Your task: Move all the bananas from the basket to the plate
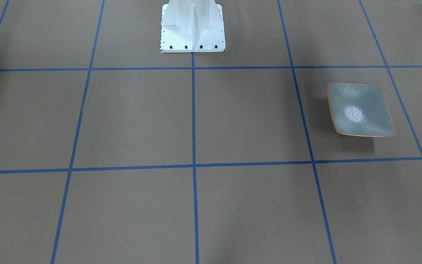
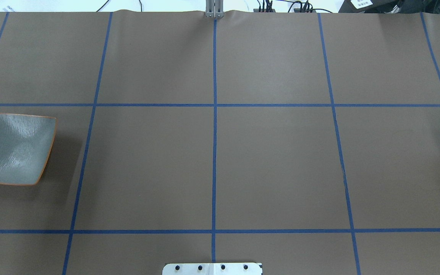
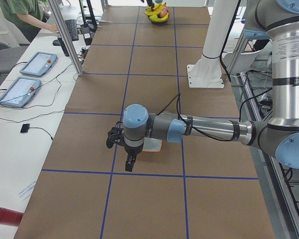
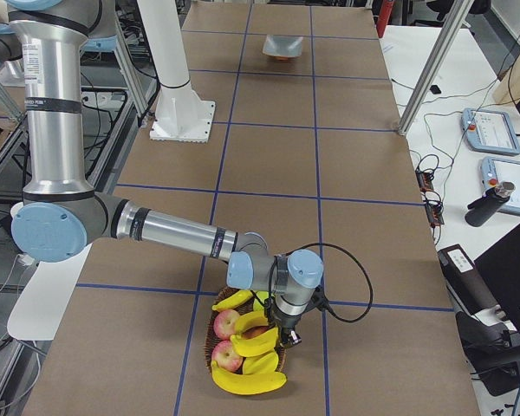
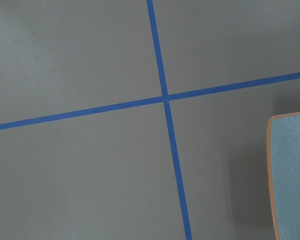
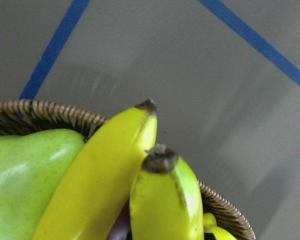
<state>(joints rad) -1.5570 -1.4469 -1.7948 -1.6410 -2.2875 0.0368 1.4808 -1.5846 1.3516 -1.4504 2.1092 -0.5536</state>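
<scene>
Several yellow bananas (image 4: 247,381) lie with other fruit in a wicker basket (image 4: 211,332) at the table's end on my right. My right gripper (image 4: 288,334) hangs low over the basket's edge; I cannot tell whether it is open or shut. In the right wrist view, two banana tips (image 6: 155,165) fill the frame above the basket rim (image 6: 40,112). The plate (image 2: 13,149), grey-green with an orange rim, sits bare at the table's left end (image 1: 360,110). My left gripper (image 3: 130,160) hovers beside the plate (image 3: 152,145), and I cannot tell its state. A corner of the plate (image 5: 292,175) shows in the left wrist view.
Two red apples (image 4: 230,323) and a green pear (image 6: 25,175) share the basket with the bananas. The white robot base (image 1: 192,27) stands at the table's middle edge. Blue tape lines (image 2: 214,114) grid the brown tabletop. A person (image 3: 27,15) sits at a side desk holding tablets (image 3: 20,89).
</scene>
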